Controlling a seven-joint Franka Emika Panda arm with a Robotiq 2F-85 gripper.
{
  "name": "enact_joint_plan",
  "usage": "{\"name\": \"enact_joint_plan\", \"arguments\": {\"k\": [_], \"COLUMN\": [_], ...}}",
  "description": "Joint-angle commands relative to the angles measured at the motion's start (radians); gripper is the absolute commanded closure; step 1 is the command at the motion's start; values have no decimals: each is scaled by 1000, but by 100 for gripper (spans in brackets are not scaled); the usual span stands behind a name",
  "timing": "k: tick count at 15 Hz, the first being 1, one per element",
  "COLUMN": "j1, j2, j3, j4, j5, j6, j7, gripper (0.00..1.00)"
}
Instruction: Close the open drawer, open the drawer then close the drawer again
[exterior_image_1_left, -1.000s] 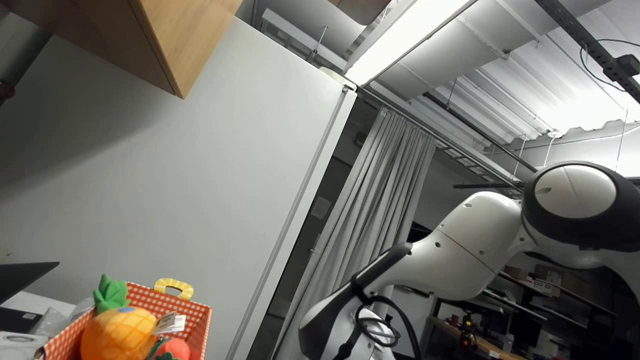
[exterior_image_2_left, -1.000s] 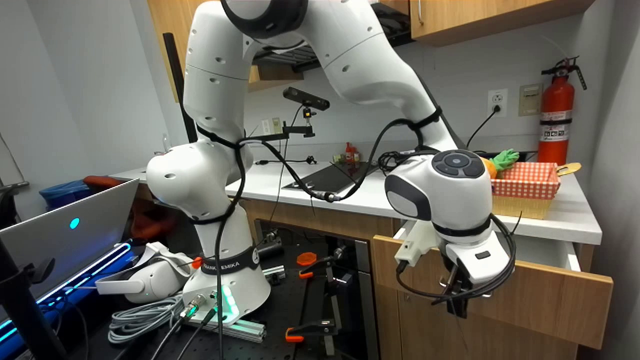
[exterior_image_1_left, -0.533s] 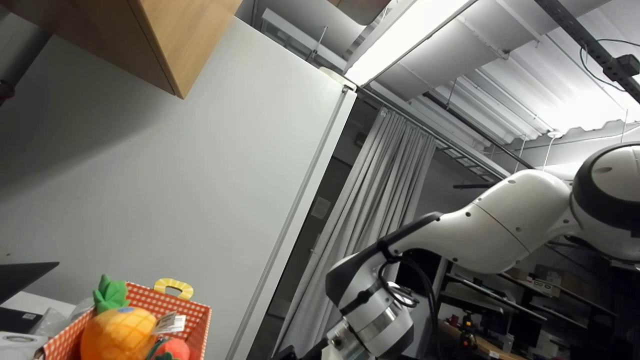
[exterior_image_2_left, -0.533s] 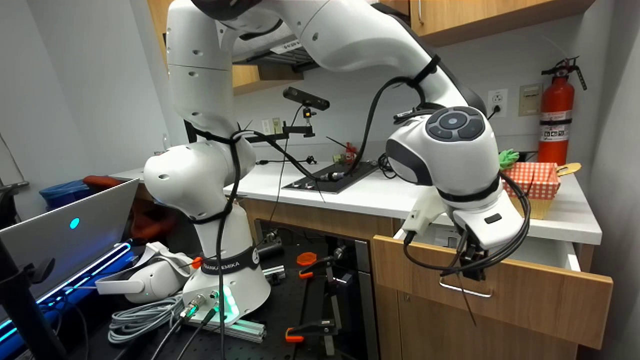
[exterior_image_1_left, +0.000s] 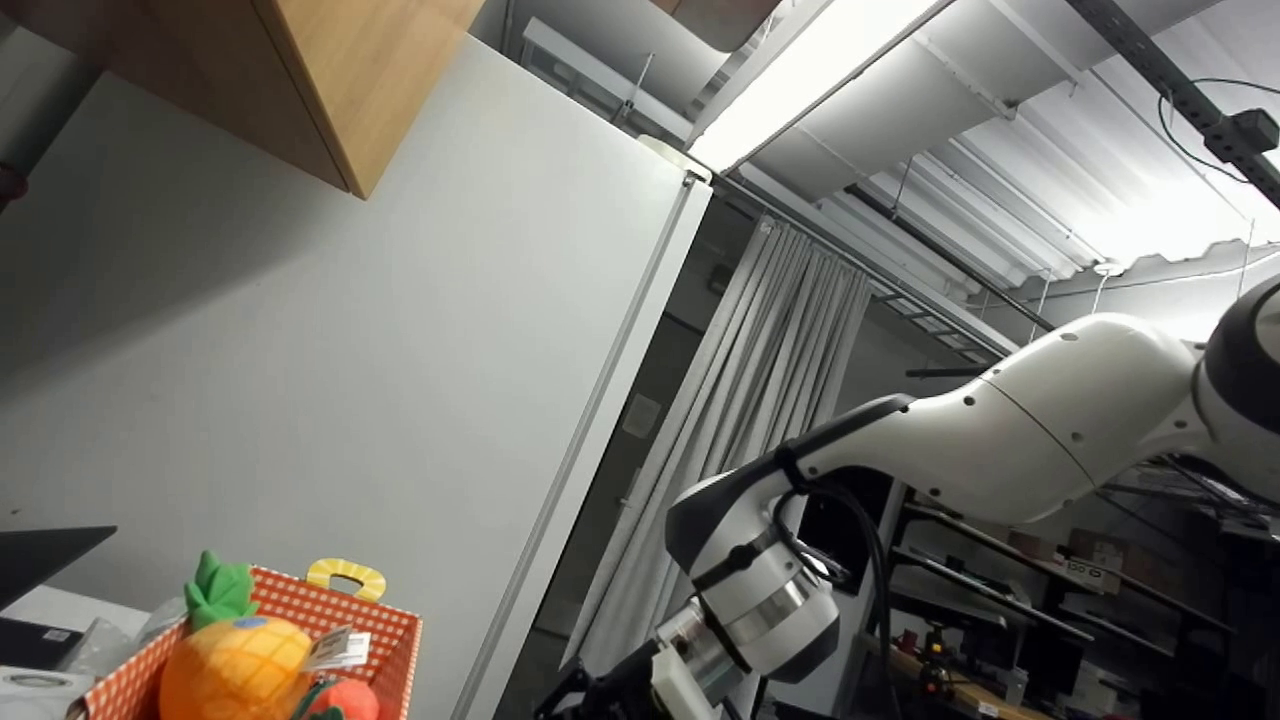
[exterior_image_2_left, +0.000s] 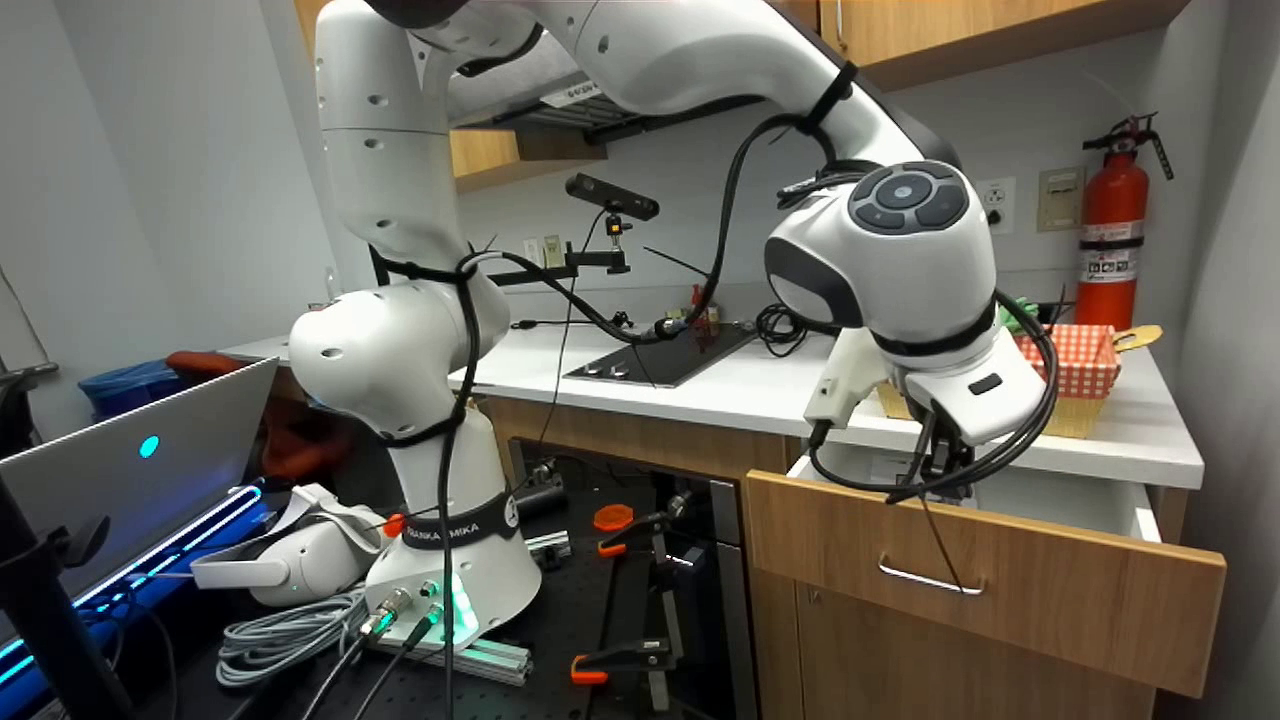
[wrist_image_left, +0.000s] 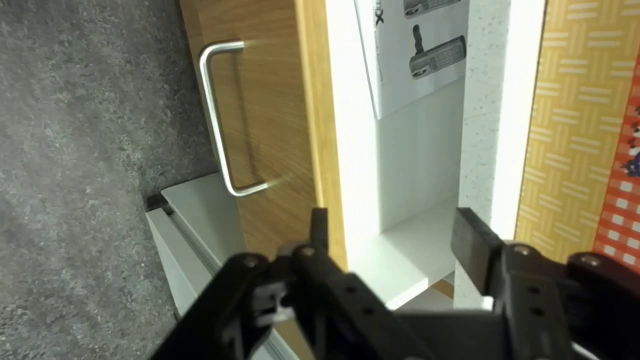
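So, your drawer (exterior_image_2_left: 1040, 590) is pulled out from under the white counter (exterior_image_2_left: 730, 385), at about 4 o'clock from the middle of an exterior view. Its front is brown wood, and a shiny handle (wrist_image_left: 215, 120) sits on it. In the wrist view, you see that handle at 10 o'clock from your gripper (wrist_image_left: 395, 235). The two fingers (wrist_image_left: 475, 245) stand wide apart, with a big gap between the tips. One tip shows over the drawer's wooden edge and the other over the counter's edge, but you cannot tell if either one touches.

Inside the drawer, at 12 o'clock from the gripper, lies a flat white thing (wrist_image_left: 395, 65) with gray pictures on it. At 2 o'clock is the yellow basket (wrist_image_left: 565, 125) with its red checked cloth (wrist_image_left: 625, 205), up on the counter.

In an exterior view your white arm (exterior_image_2_left: 700, 55) bends down, and the gripper shows just above the drawer's front edge, partly hidden by black cables (exterior_image_2_left: 1048, 390). From the drawer's front, the stove top (exterior_image_2_left: 690, 358) is at 10 o'clock and the red fire extinguisher (exterior_image_2_left: 1113, 215) is near 1 o'clock. In an exterior view, a toy pineapple (exterior_image_1_left: 235, 670) sits in the basket, with a red toy (exterior_image_1_left: 350, 697) at its 3 o'clock side.
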Motion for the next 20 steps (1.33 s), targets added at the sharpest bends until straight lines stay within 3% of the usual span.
{"name": "enact_joint_plan", "arguments": {"k": [1,6,12,20], "j1": [108,219,284,278], "j2": [-51,-36,-21,20], "j3": [-52,-45,-49,-49], "j4": [-28,-45,-71,-112], "j5": [72,80,42,-51], "j6": [-18,16,38,136], "j7": [-29,-12,7,9], "gripper": [65,99,100,100]}}
